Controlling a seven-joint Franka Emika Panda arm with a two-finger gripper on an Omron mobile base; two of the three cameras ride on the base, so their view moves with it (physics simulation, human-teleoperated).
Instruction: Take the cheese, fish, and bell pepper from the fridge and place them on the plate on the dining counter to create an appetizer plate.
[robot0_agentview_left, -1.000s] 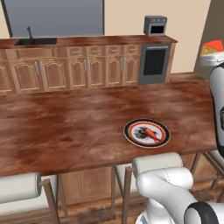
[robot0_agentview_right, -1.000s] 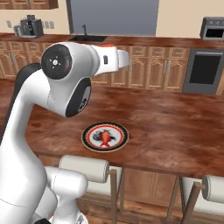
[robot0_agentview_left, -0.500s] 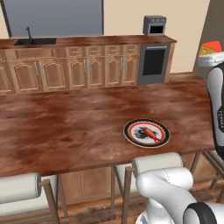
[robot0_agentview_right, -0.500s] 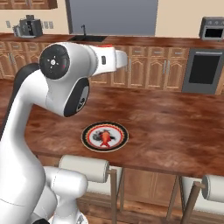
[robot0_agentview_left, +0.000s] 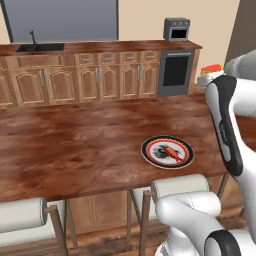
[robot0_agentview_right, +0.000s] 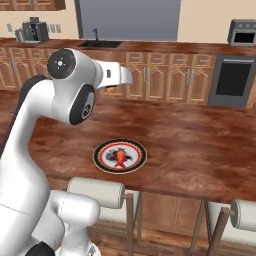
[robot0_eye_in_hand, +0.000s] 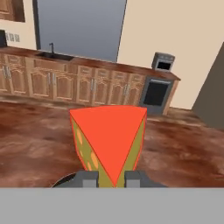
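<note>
while the gripper (robot0_eye_in_hand: 110, 178) clamps the cheese (robot0_eye_in_hand: 109, 142) between its fingertips above the dining counter (robot0_agentview_left: 75, 145), a release off-centre could drop the wedge on the wood or knock the fish (robot0_agentview_right: 120, 158). farther out, the plate (robot0_agentview_right: 102, 150) holds just that fish; no bell pepper on it.

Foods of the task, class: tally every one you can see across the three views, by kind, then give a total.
Fish on the plate: 1
Cheese held in the claw: 1
Total: 2
</note>
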